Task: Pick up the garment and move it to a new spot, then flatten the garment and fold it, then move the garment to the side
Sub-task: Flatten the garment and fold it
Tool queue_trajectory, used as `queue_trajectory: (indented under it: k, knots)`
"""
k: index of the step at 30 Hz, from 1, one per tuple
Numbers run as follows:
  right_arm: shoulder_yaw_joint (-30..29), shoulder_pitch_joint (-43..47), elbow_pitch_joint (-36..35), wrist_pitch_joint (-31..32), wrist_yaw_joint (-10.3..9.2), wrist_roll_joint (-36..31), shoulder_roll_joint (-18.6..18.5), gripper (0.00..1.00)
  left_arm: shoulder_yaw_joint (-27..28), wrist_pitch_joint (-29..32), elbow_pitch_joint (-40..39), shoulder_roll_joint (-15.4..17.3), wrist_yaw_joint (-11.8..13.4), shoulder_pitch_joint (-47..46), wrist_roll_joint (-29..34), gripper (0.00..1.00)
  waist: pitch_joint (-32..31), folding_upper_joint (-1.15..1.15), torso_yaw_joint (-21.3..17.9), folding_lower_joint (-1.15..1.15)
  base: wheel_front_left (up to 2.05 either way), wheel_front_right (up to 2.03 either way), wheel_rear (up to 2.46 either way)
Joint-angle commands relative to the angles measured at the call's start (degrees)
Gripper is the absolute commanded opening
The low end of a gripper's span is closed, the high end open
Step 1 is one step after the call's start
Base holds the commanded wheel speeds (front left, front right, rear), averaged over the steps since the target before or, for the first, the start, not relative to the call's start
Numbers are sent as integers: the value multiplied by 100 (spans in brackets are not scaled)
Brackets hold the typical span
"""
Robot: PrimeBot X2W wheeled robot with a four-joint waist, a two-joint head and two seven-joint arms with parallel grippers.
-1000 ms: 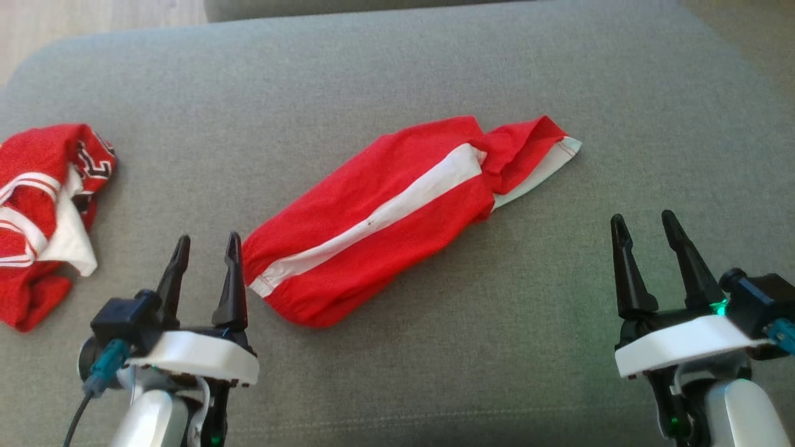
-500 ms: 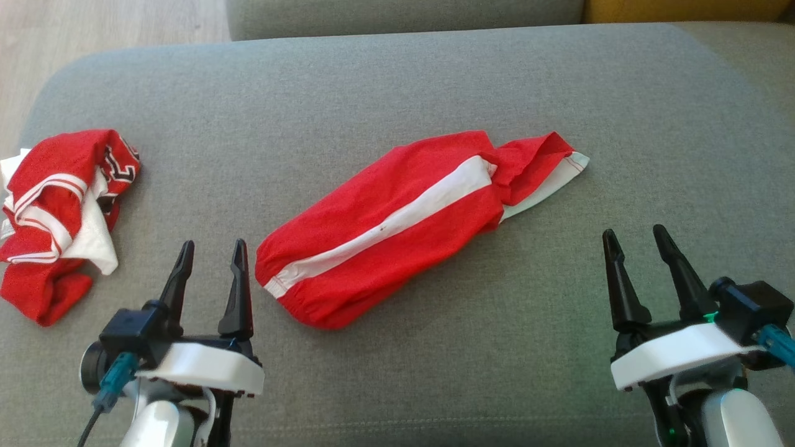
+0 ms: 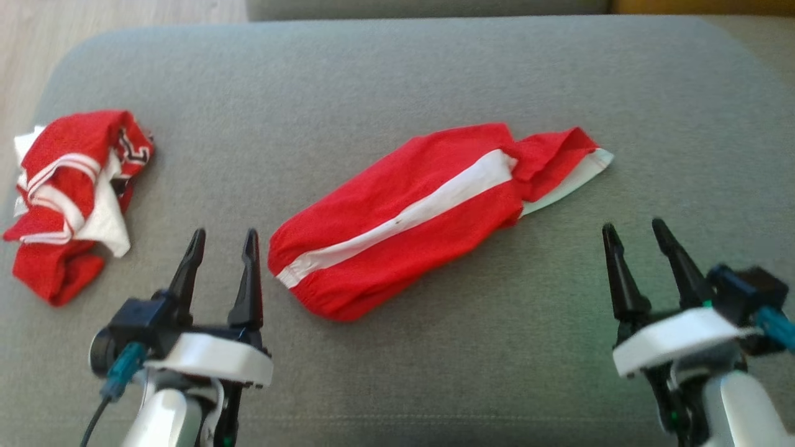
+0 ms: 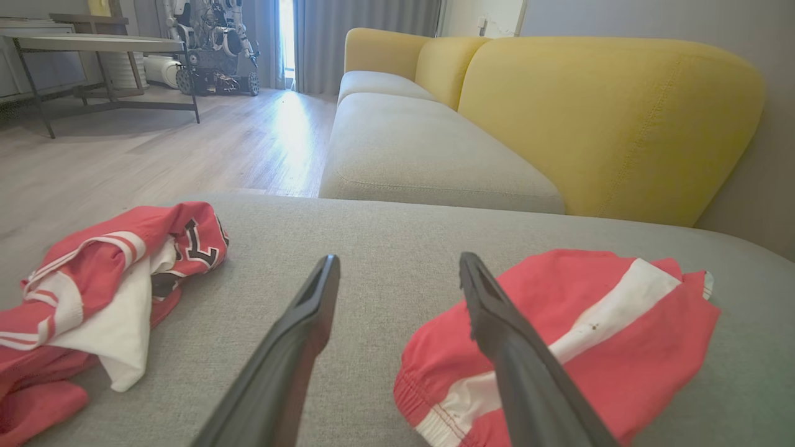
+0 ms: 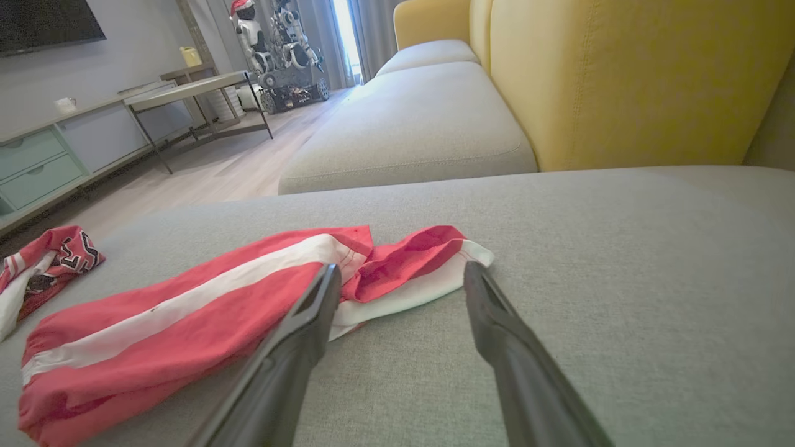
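**Both grippers wide open, red garment lying slantwise between them**

Here's the left gripper [image 3: 225, 233] at the lower left of the head view. Its two dark fingers are spread wide with nothing between them, hovering over the grey cushion [image 3: 397, 68]. Over on the other side, the right gripper [image 3: 632, 225] is just as wide apart and holds nothing either.

Between them lies the red garment [image 3: 422, 211], flat on the cushion near its middle and touched by neither gripper. Its long axis runs on a diagonal in the head view, from the lower left up to the upper right, and a white stripe follows that line along its length. The gathered, elasticated end points down-left, just beside the left gripper's right-hand fingertip. The other end is twisted and bunched, a white hem showing, and points up-right. It lies beyond the right gripper and a little to that gripper's left.

In the left wrist view the gathered end sits behind the right-hand finger. In the right wrist view the twisted end shows between the two fingers.

Further out, well apart on the cushion's left edge, sits a crumpled red-and-white jersey [image 3: 68, 198]. Beyond the cushion, a yellow sofa back [image 4: 596, 118] and pale wooden floor [image 4: 155, 155].
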Motion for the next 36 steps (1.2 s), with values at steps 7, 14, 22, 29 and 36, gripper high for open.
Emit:
queue_trajectory:
  k: [7,14,22,29,36]
  knots:
    - [611,-1180,677,96,-4,293,-164,100,57,-70,-164,-130,-191,-602,139,100,478,0,508,0,0,0,0]
    - [974,-1787,1650,160,-4,621,-149,77,79,-71,-116,-332,-325,-803,237,100,738,0,736,0,0,0,0]
    - [1037,-1751,1695,-154,-4,971,-135,0,209,-71,-99,-427,-411,-787,352,100,803,0,609,0,0,0,0]
    - [411,-1183,815,-328,-4,713,-68,0,335,-71,-114,-470,-505,-750,447,100,812,0,341,0,0,0,0]
    - [-158,-698,-1,162,-4,-556,49,0,370,-71,-109,-532,-592,-768,504,100,873,0,261,0,0,0,0]
